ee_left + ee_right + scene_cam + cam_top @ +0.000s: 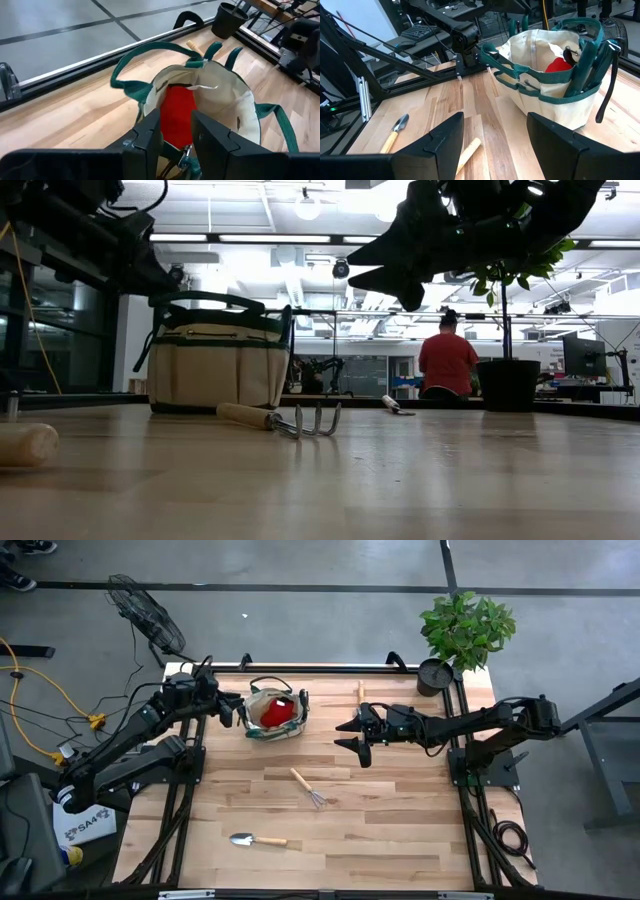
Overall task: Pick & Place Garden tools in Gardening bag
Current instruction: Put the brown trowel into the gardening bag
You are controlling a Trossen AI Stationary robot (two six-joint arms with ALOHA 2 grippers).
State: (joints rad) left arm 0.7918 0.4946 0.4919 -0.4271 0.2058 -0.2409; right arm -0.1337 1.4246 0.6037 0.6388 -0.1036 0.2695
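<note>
The beige gardening bag (275, 712) with green trim stands upright on its base at the table's far left. A red spray bottle (175, 112) sits inside it. My left gripper (237, 710) is at the bag's left rim, part open and not holding it. My right gripper (355, 735) hovers open above the table, right of the bag, touching nothing. A wooden-handled hand rake (308, 788) lies flat mid-table. One trowel (255, 839) lies near the front edge. Another wooden-handled tool (361, 690) lies at the far edge. My left gripper is above the bag's left side with nothing between its two fingers (150, 135). It comes from the table's left, slanting slightly down. The bag stays on the table, its mouth open.
A potted green plant (465, 630) in a black pot (435, 675) stands at the far right corner. A fan (145, 610) stands beyond the far left corner. A person in a red top (447, 360) is in the room behind. Bare wood lies between rake and right edge.
</note>
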